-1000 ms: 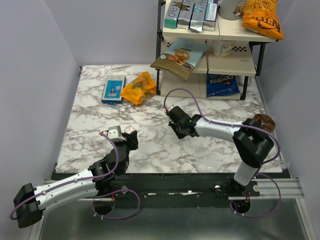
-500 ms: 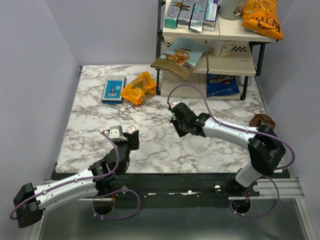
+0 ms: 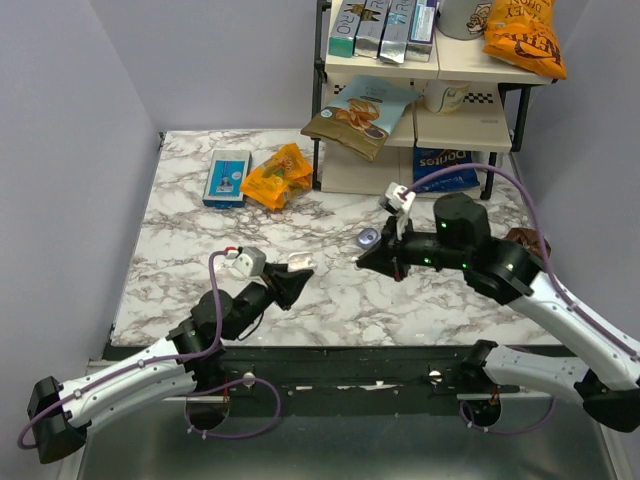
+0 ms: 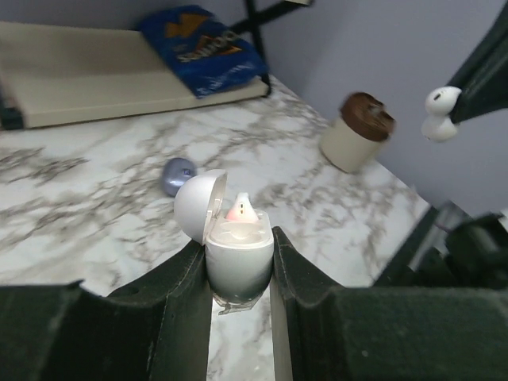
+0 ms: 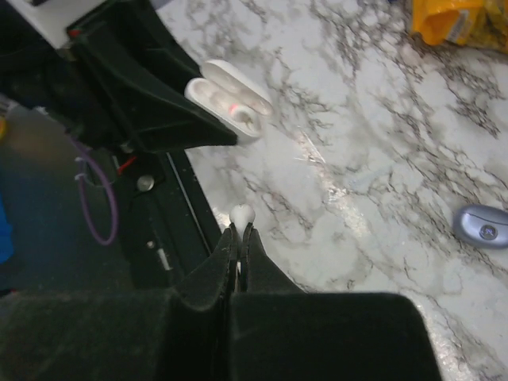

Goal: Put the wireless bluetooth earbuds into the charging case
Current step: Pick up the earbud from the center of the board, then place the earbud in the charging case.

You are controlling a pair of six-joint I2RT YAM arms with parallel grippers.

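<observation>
**Case held open, second bud pinched nearby**

The left gripper (image 4: 240,252) clamps the white charging case (image 4: 238,274) over the marble table (image 3: 200,230). The lid is flipped back and one earbud (image 4: 240,210) sits inside. Beyond it, the right gripper (image 5: 238,238) pinches a second earbud (image 5: 241,213) at its tips, apart from the case. Farther back, a small lilac puck (image 5: 482,226) lies on the marble.

You have a marble-patterned table top (image 3: 190,230) across the middle of the overhead view, closed in by plain pale lilac-grey walls (image 3: 60,150) at left, back and right. At the upper right stands a cream shelf unit (image 3: 462,128) on a black frame, carrying snack packets (image 3: 525,35). A metal rail (image 3: 560,375) runs along the bottom edge. Light is soft and even.
</observation>
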